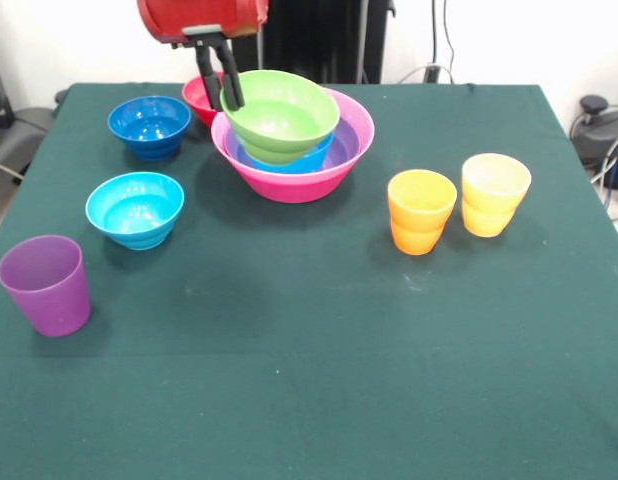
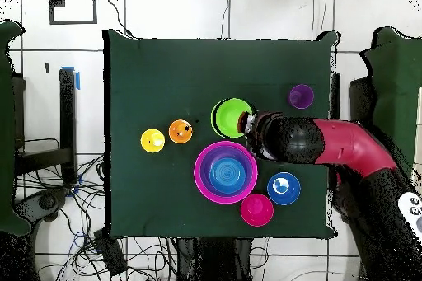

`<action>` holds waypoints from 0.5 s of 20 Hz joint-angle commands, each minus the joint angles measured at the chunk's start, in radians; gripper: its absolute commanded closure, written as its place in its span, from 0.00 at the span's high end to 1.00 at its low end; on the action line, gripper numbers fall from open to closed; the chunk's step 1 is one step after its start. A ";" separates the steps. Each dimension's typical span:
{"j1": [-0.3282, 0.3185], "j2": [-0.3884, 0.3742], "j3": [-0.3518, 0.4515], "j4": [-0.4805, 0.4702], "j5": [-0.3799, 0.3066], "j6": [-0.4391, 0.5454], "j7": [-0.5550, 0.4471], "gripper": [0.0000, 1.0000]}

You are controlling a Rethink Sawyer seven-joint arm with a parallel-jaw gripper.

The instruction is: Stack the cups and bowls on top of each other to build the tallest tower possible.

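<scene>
- Your jaws (image 1: 230, 92) are clenched on the rim of the lime green bowl (image 1: 281, 115), holding it tilted beside the tower (image 1: 294, 165).
- The tower so far: hot-pink bowl (image 2: 203, 184), purple bowl (image 2: 216, 157) and blue bowl (image 2: 226, 175) nested.
- On the table (image 1: 309, 350), the cyan bowl (image 1: 135, 208), dark blue bowl (image 1: 149, 126), red-pink bowl (image 1: 201, 97) and purple cup (image 1: 46, 284) stand apart.
- The orange cup (image 1: 421, 210) and yellow cup (image 1: 494, 193) stand just beside each other.

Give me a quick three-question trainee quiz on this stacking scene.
1. True or false: the gripper grips the green bowl by its rim.
2. Which bowl is the base of the tower? A) pink bowl B) green bowl C) red bowl
3. How many cups stand alone on the table?

Key: 1 true. 2 A, the pink bowl. 3 three: purple cup, orange cup, yellow cup.
</scene>
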 commanded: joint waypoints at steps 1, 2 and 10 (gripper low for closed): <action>-0.018 0.019 0.038 0.104 -0.098 0.028 -0.209 0.00; -0.025 0.018 0.041 0.111 -0.102 0.022 -0.208 0.00; -0.055 0.010 0.061 0.134 -0.133 0.018 -0.198 0.00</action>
